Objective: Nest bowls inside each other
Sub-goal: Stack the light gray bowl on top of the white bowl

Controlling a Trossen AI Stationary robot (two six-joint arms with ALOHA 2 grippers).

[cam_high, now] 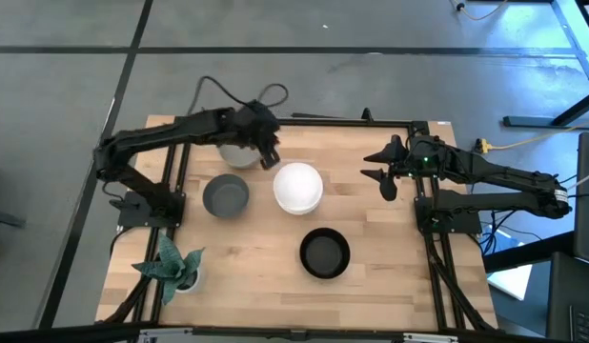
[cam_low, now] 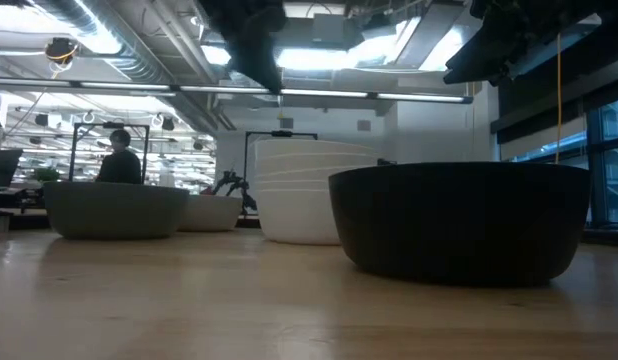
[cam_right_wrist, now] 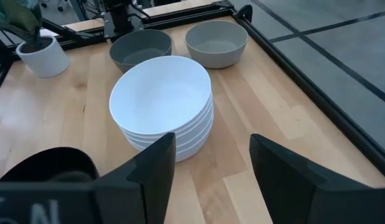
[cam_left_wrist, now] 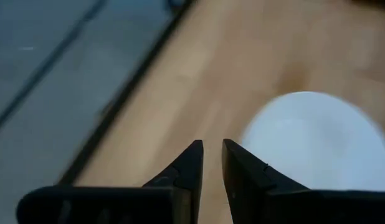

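White stack [cam_high: 297, 187] mid-desk, three bowls left to nest.

My left tool [cam_high: 268, 152], fingers nearly pressed together and empty, hangs just behind the stack, beside the pale grey bowl [cam_high: 237, 152]. My right tool [cam_high: 386, 178], half open and empty, waits well off to the stack's right. The dark grey bowl [cam_high: 225, 194] sits just left of the stack, the black bowl [cam_high: 324, 253] in front of it. I judge the pale grey bowl is next: I must spread the left fingers, pinch its rim, lift, and set it in the stack.

Overhead, table-level, wrist views share white bowls [cam_high: 297, 187].
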